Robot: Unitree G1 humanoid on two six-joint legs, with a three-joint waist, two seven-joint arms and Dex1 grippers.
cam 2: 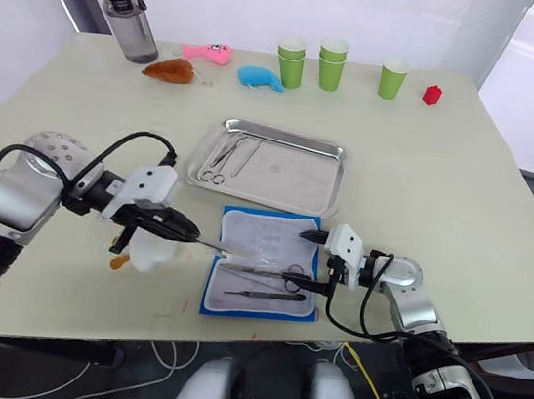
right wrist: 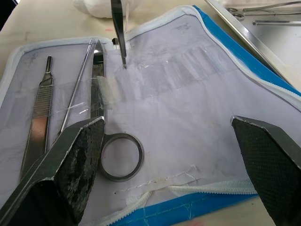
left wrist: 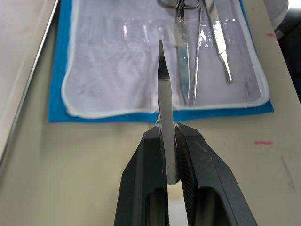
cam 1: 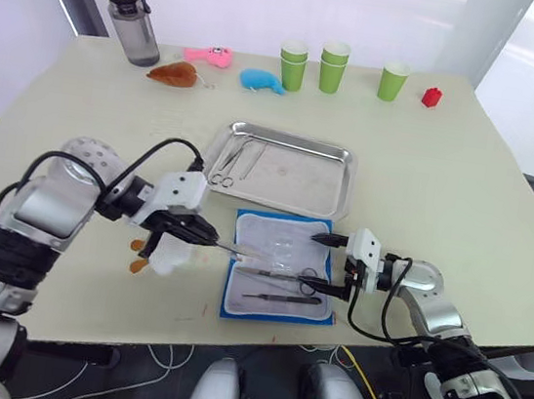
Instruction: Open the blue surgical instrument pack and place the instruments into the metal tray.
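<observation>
- Left eye view: the left gripper (cam 1: 205, 239) is reaching in from the left, low over the table (cam 1: 467, 177), pointing at the pack (cam 1: 279, 281). Its fingers are pinching thin silver tweezers (cam 1: 241, 250), and the tip is hanging over the pack's white lining.
- The right gripper (cam 1: 329, 264) is coming in from the right with its fingers spread wide, one at the pack's far edge and one at the scissors' ring.
- The pack is lying open and flat, just in front of the tray (cam 1: 284, 170). Scissors (cam 1: 281, 276) and a darker tool (cam 1: 281, 298) are lying on it.
- The tray is holding a few instruments (cam 1: 233, 161) at its left end.
- A white soft toy is sitting under the left gripper. At the far edge are standing a bottle (cam 1: 130, 19), a pink toy (cam 1: 208, 55), a blue toy (cam 1: 261, 81), a brown toy (cam 1: 174, 73), green cups (cam 1: 333, 67) and a red block (cam 1: 431, 97).
- Left wrist view: the two black fingers (left wrist: 200, 174) are squeezing the tweezers, which are pointing at the pack.
- Right wrist view: the fingers (right wrist: 70, 169) are wide apart with nothing between them, hanging over the scissors' ring (right wrist: 122, 157). The tweezers' tip is touching, or almost touching, the lining.
</observation>
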